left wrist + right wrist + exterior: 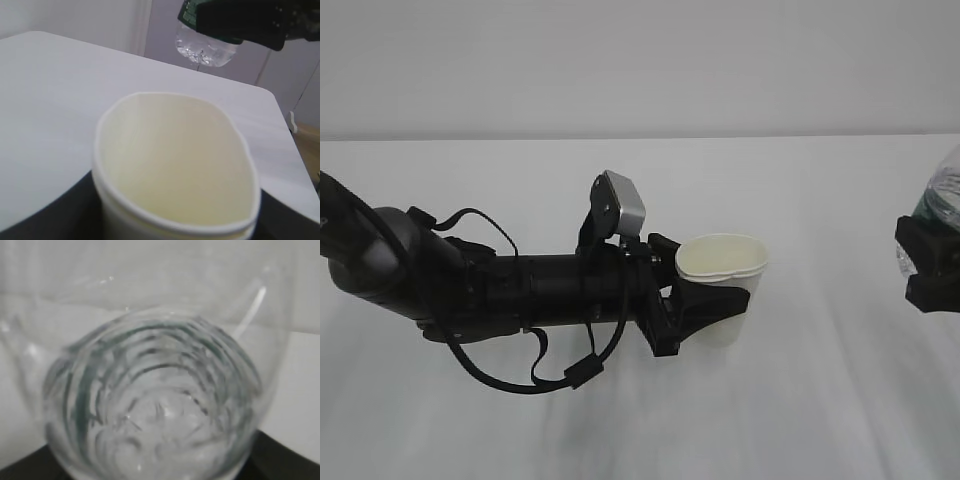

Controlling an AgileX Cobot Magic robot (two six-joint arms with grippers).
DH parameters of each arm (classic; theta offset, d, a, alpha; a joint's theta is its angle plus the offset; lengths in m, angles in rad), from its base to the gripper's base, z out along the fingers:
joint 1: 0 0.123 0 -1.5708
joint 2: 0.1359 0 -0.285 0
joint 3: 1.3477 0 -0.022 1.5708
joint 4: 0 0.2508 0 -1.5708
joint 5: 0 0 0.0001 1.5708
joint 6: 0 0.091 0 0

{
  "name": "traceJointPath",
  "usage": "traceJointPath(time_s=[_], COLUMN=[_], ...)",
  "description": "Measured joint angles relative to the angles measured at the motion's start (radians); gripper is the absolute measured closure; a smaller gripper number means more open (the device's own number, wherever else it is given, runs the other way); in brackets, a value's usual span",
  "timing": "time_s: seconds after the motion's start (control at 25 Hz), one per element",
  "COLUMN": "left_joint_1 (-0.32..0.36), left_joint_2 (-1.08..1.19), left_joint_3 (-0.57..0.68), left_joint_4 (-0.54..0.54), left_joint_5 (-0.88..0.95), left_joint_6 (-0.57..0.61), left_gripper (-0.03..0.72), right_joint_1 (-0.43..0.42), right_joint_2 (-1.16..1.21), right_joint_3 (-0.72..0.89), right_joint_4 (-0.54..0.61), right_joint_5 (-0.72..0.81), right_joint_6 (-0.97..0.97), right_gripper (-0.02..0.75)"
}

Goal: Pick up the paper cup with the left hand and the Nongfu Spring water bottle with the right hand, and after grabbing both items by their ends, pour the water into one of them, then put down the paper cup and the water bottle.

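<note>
Matt paper cup (724,268), clear glossy ribbed plastic bottle (150,405), smooth matt table (800,400).

Left arm (520,290) stretched level rightward, left gripper (705,300) clamped, right gripper (928,262) clamped at right edge

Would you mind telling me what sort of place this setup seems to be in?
Probably an indoor robot test bench rather than a kitchen: a plain white table against a bare pale wall, with nothing on show but the left hand holding a paper cup and the right hand gripping a Nongfu Spring water bottle.
</note>
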Motion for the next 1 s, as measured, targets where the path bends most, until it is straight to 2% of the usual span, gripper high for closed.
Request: traceJointPath(time_s=[0.44, 0.76, 1.0], left_joint_1=[0.000, 0.000, 0.000], left_joint_2=[0.000, 0.000, 0.000], left_joint_3=[0.000, -0.013, -0.060], left_joint_4=[0.002, 0.026, 0.072], left_joint_5=[0.000, 0.000, 0.002], left_joint_6=[0.000, 0.000, 0.000], left_gripper=[0.257, 0.257, 0.258], right_joint_1=[0.000, 0.000, 0.000], right_joint_2=[-0.141, -0.157, -0.157], right_joint_3=[-0.151, -0.201, -0.203], right_joint_4=[-0.026, -0.085, -0.129], right_joint_5=[0.362, 0.516, 0.527], right_joint_6=[0.000, 0.000, -0.012], right_gripper=[0.321, 0.321, 0.321])
